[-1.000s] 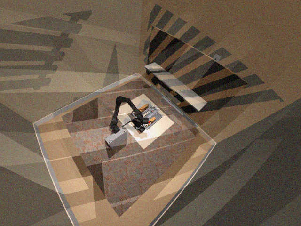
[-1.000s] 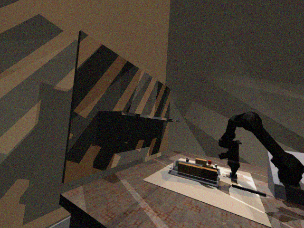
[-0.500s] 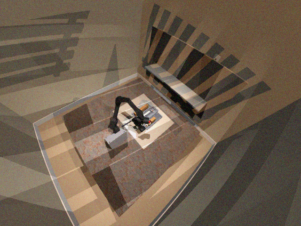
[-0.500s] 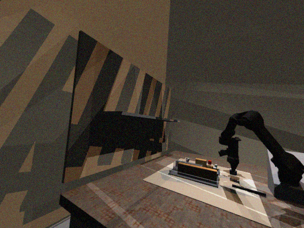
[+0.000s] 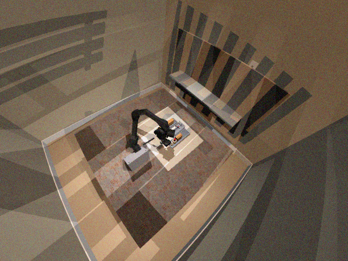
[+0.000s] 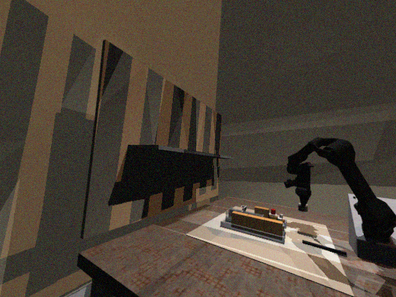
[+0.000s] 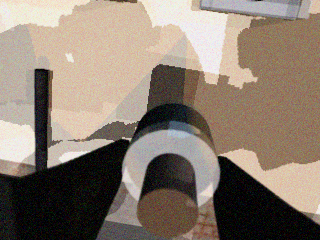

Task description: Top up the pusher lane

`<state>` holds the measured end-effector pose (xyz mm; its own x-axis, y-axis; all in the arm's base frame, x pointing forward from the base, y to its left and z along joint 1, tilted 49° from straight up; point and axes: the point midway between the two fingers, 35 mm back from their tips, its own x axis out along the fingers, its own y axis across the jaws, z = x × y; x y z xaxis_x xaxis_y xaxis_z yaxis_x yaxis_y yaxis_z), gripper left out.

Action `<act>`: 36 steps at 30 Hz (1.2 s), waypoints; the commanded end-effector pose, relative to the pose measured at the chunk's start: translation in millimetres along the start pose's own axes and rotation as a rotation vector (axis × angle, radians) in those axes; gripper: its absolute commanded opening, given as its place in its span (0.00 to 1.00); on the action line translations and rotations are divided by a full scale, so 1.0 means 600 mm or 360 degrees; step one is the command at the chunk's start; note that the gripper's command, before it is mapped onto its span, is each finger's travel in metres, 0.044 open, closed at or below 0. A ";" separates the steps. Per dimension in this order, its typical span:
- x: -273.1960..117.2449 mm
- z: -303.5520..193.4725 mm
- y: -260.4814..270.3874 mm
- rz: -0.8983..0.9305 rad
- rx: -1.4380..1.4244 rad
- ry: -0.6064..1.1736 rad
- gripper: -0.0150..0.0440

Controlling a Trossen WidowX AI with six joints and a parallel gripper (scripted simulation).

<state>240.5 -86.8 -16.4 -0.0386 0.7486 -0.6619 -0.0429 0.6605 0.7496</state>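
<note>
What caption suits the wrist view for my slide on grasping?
Gripper shut on a jar, held above the pale mat.

In the wrist view the fingers are cut off by the bottom edge and sit on either side of the jar (image 7: 172, 165). From the top view, the lane rack (image 5: 179, 130) contents are too small to tell.

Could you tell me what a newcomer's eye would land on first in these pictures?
Probably the jar filling the wrist view, clamped between the two dark fingers of the pincer. Next, the black arm arching over the pale mat, with the grey pusher rack standing on that mat to its left in the exterior view.
</note>
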 end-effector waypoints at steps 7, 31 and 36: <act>0.015 0.026 0.032 -0.0031 -0.0085 0.0003 0.25; 0.096 0.082 0.136 0.0007 -0.0077 0.0006 0.25; 0.120 0.081 0.136 0.0009 -0.0078 0.0006 0.25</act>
<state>283.7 17.1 2.0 -0.0425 0.7489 -0.6614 -0.0943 0.6560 0.7488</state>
